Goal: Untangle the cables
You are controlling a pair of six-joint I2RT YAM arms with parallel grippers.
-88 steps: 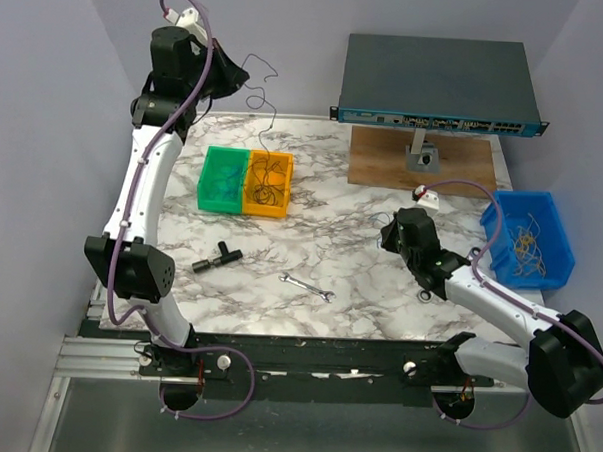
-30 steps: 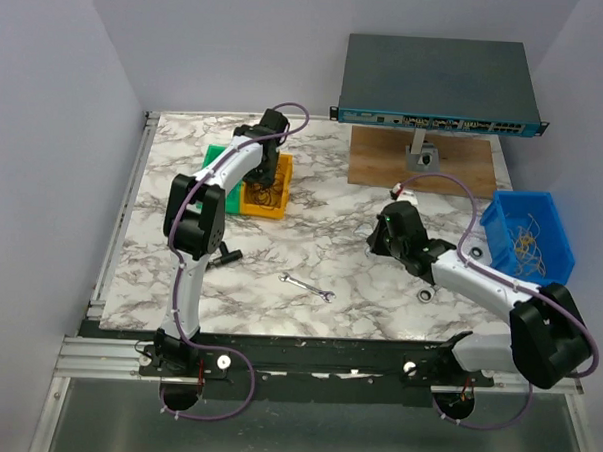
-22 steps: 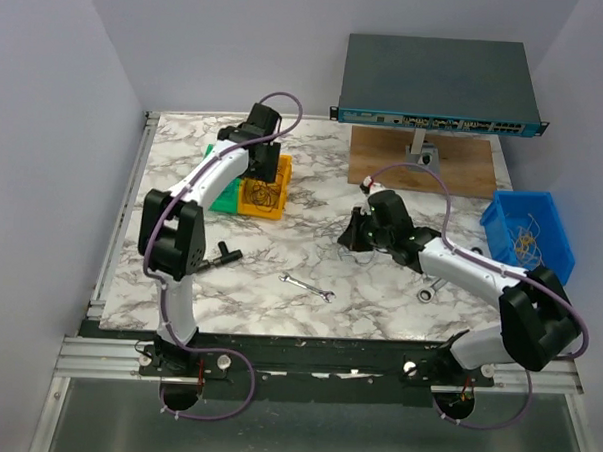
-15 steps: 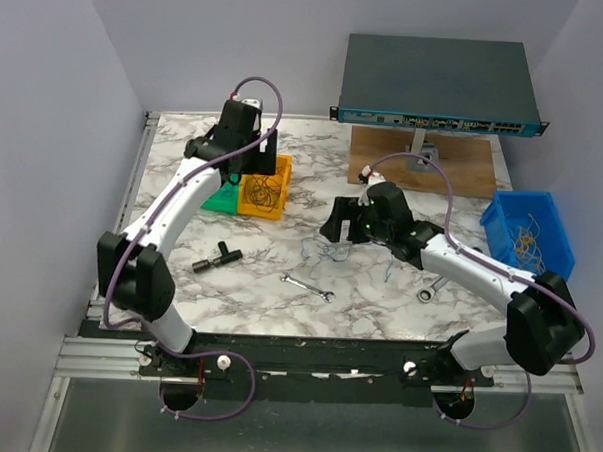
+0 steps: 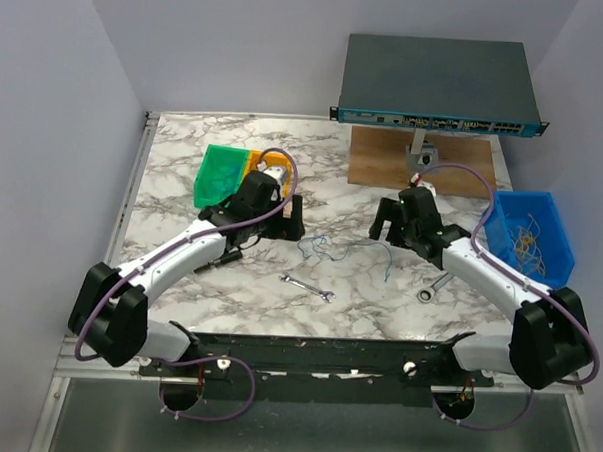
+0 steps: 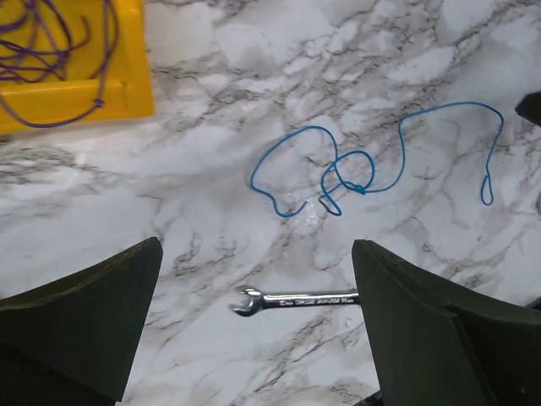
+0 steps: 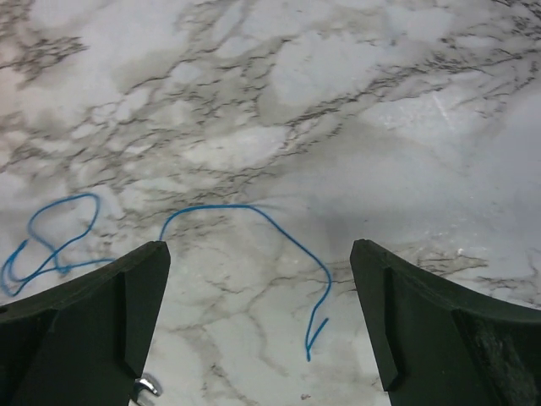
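One marble table (image 5: 175,150) carries one switch (image 5: 438,77), two arms, three bins (blue (image 5: 493,234), green (image 5: 219,172), yellow (image 6: 135,76)) and two wrenches, one central (image 5: 307,286), one at right (image 5: 434,289). Left gripper (image 6: 254,254) and right gripper (image 7: 258,254): fingers spread wide, holding and touching nothing. One blue cable (image 6: 362,188), looped on itself, lies loose on the table between the grippers, near the central wrench. Purple strands (image 6: 51,51) lie in the yellow bin; their number cannot be told.

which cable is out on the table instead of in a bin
The blue cable, loose on the table; the purple ones lie in the yellow bin.
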